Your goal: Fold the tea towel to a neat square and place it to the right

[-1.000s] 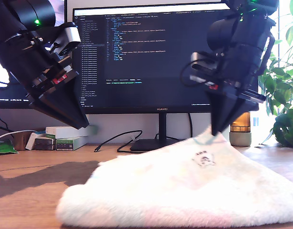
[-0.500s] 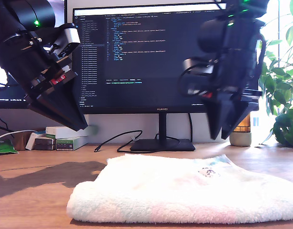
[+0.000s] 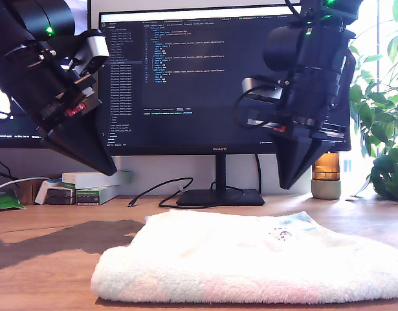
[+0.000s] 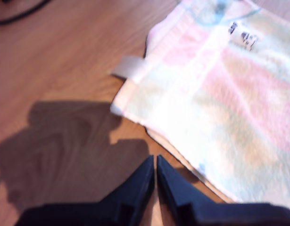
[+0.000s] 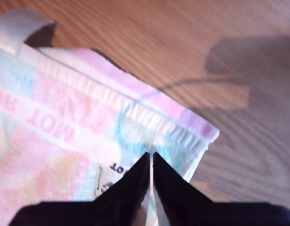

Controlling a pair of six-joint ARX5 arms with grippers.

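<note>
While folded tea towel (image 3: pixel 250 262) lies flat | both claws closed, empty

The fluffy white terry tea towel with pale pink and mint-green bands (image 3: pixel 263 262) runs off the exterior view's right edge, so its full outline cannot be seen. Its pink lettering (image 5: pixel 48 123) is cut short by the second wrist view's edge and partly covered by my second tool (image 5: pixel 151 159), and the small dark printed figure (image 3: pixel 281 233) is too small to read. Text on the black monitor (image 3: pixel 186 78) is too fine to tell.
</note>
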